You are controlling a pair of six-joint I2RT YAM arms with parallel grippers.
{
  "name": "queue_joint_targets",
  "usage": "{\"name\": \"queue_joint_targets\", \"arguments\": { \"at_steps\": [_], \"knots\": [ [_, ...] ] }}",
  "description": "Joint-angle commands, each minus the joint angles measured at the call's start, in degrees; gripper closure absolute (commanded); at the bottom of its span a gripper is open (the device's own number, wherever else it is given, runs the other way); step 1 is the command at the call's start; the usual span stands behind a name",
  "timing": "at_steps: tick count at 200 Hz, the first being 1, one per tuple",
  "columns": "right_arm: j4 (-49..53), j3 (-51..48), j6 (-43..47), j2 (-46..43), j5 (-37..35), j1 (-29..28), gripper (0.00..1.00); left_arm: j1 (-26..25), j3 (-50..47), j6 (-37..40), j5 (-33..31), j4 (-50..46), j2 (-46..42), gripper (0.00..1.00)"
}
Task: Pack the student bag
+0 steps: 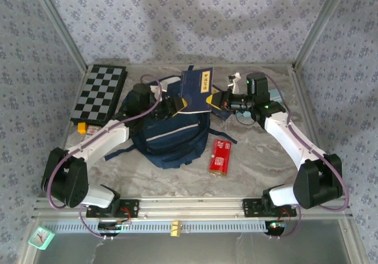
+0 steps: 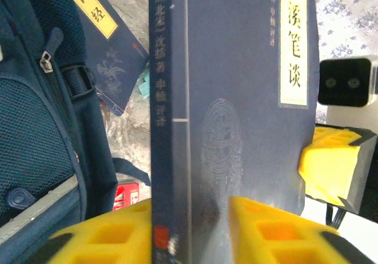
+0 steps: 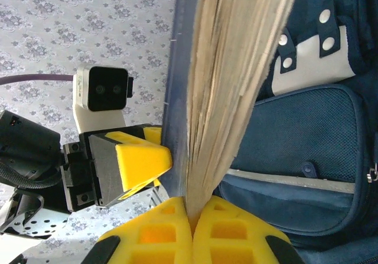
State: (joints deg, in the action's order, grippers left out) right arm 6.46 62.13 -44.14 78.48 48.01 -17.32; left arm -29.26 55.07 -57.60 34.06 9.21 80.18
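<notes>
Student bag (image 1: 171,140): navy, lying mid-bench (image 1: 260,157), its far end beneath a blue book (image 1: 198,88) held up between the two arms. From above, the left claw (image 1: 172,106) and right claw (image 1: 220,103) appear small and dark, and their jaws cannot be read there. The left wrist view shows the book's spine and cover upright between the left claw's yellow fingers (image 2: 100,240), which close on it. The book's top and bottom are cut off. The right wrist view shows the right claw pinched tight on the fanned page edges. One left finger (image 3: 142,160) lies flat against the cover, its partner visible on the other side of the spine. A second book (image 2: 106,57) is partly covered by the bag and the held book. A red box (image 1: 220,156) lies just right of the bag, and a chessboard (image 1: 100,93) sits at far left.
</notes>
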Motion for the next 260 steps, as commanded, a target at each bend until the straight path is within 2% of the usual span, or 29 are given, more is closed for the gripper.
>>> {"name": "queue_joint_targets", "arguments": {
  "at_steps": [1, 26, 48, 92, 109, 129, 159, 198, 260],
  "knots": [
    [-2.5, 0.1, 1.5, 0.7, 3.4, 0.3, 0.95, -0.4, 0.9, -1.2, 3.3, 6.6, -3.2, 0.76],
    [-2.5, 0.0, 1.3, 1.2, 3.9, 0.8, 0.89, -0.4, 0.8, -2.2, 2.9, 7.6, -4.1, 0.91],
    [-3.9, -0.6, -0.1, 1.7, 4.1, 1.1, 0.69, -0.5, 0.6, -3.6, 1.7, 9.9, -5.3, 1.00],
    [-14.4, -3.6, -8.1, 3.2, 6.7, 0.7, 0.30, -1.0, 0.0, -8.4, 1.0, 17.8, -5.7, 1.00],
    [-21.4, -4.9, -13.3, 3.8, 7.9, 0.0, 0.23, -1.3, 0.1, -9.0, 0.3, 18.4, -5.5, 1.00],
    [-32.4, -6.5, -21.0, 4.1, 9.4, -0.8, 0.21, -1.6, 0.3, -8.8, -0.1, 18.3, -4.9, 1.00],
    [-41.1, -7.3, -28.2, 3.9, 9.5, -0.8, 0.23, -1.6, 0.0, -8.4, -0.9, 16.7, -4.4, 1.00],
    [-36.6, -6.4, -25.1, 2.4, 9.0, -0.4, 0.36, -1.6, 0.1, -4.9, -3.0, 9.9, -4.9, 1.00],
    [-27.2, -5.8, -18.6, 1.2, 7.1, 0.4, 0.79, -1.5, -0.4, -1.6, -4.8, 4.7, -5.4, 1.00]
  ]
}}
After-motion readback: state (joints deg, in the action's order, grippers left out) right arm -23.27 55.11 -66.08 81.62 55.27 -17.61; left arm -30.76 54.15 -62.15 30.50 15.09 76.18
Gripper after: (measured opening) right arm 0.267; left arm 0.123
